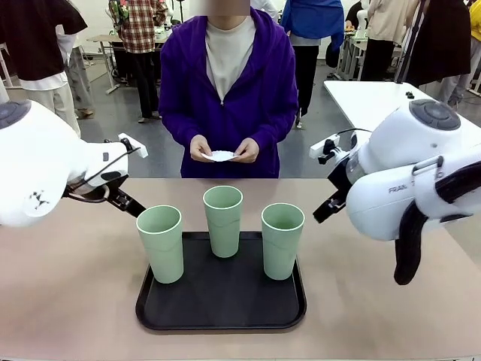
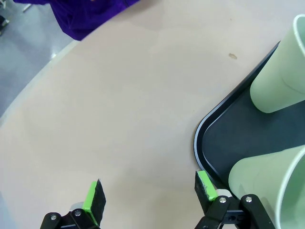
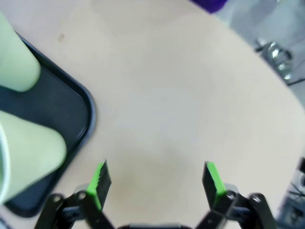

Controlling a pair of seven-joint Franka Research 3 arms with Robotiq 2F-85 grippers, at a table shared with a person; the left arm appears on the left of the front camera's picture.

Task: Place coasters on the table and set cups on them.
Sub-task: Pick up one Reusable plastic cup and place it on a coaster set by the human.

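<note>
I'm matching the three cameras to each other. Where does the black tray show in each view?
Front view: the black tray is lower centre on the table, with three cups standing on it.
Left wrist view: the tray is at the right side, rounded corner facing left, with two cups on it.
Right wrist view: the tray is at the left side, rounded corner facing right, with two cups on it.
Shared landmark: the person's purple jacket toward the top of each picture.
</note>
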